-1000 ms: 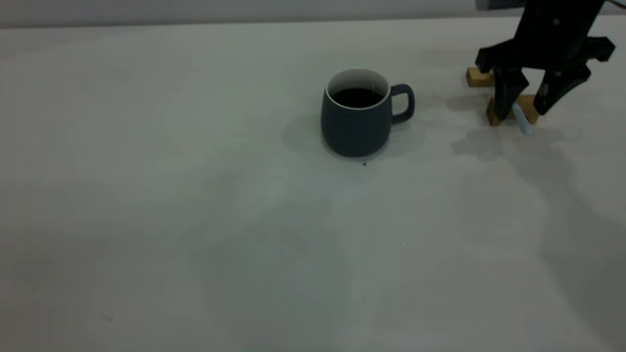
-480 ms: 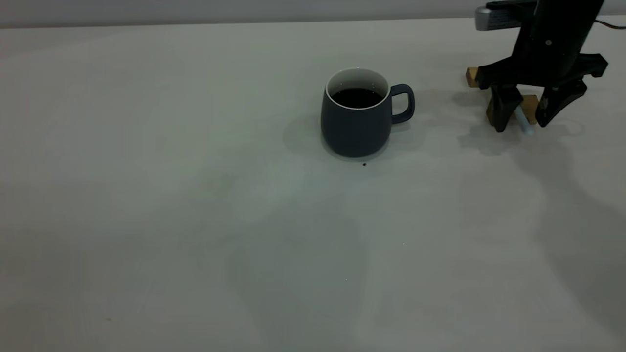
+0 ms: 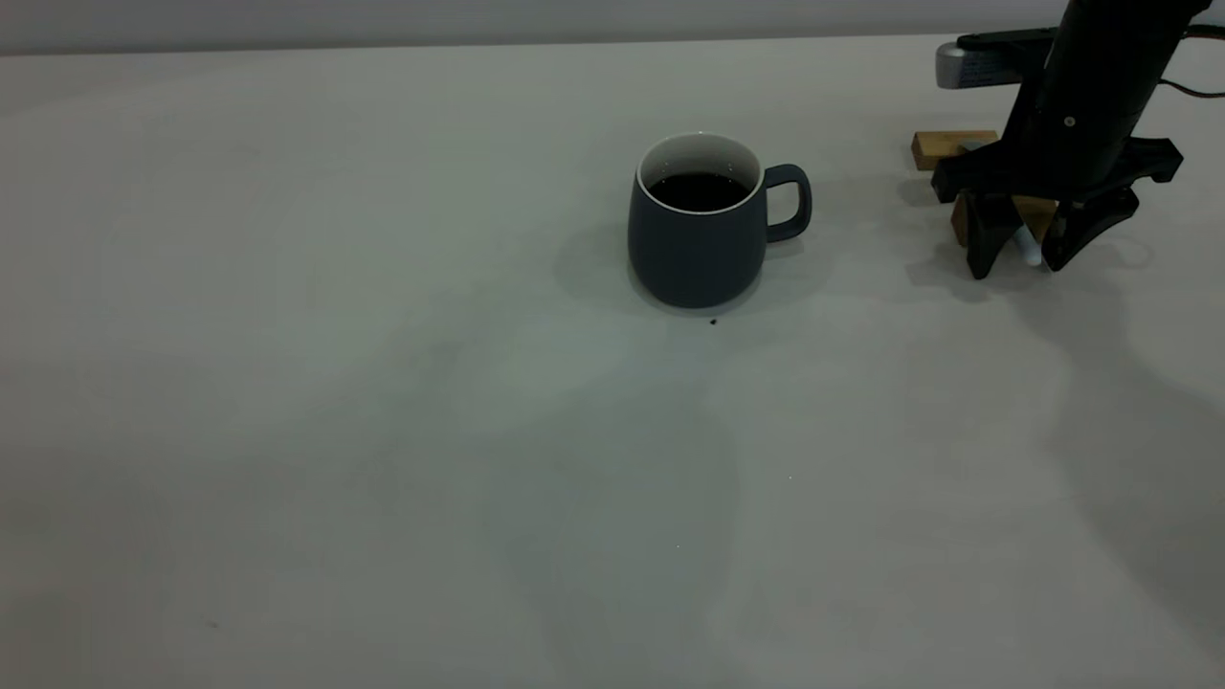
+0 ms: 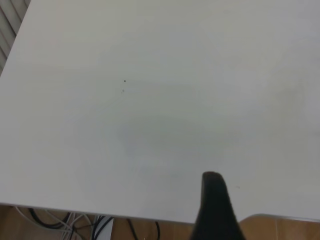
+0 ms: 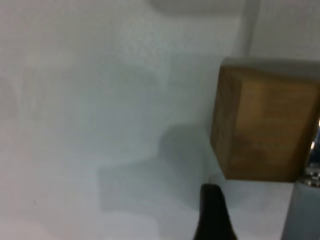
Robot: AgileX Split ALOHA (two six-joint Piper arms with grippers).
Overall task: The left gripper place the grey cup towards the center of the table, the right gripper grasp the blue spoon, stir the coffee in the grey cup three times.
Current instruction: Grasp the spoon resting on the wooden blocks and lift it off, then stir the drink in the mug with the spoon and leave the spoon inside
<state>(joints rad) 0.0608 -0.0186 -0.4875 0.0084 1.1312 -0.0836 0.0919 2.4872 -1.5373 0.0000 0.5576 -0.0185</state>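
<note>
Off-white table [image 3: 383, 383] is being shown wide and plain, with the grey cup [image 3: 697, 230] of coffee [image 3: 699, 190] being kept upright near its middle, handle towards the right edge. Near the far right corner, the right gripper [image 3: 1022, 258] is being held pointing down, fingers parted, lower than half a second ago. The blue spoon [image 3: 1029, 249] is being straddled between those fingers, its handle resting on a wooden block [image 3: 1034, 212]; a second block [image 3: 943, 147] is lying behind. Only one finger [image 4: 215, 210] of the left gripper is being seen, over bare table.
</note>
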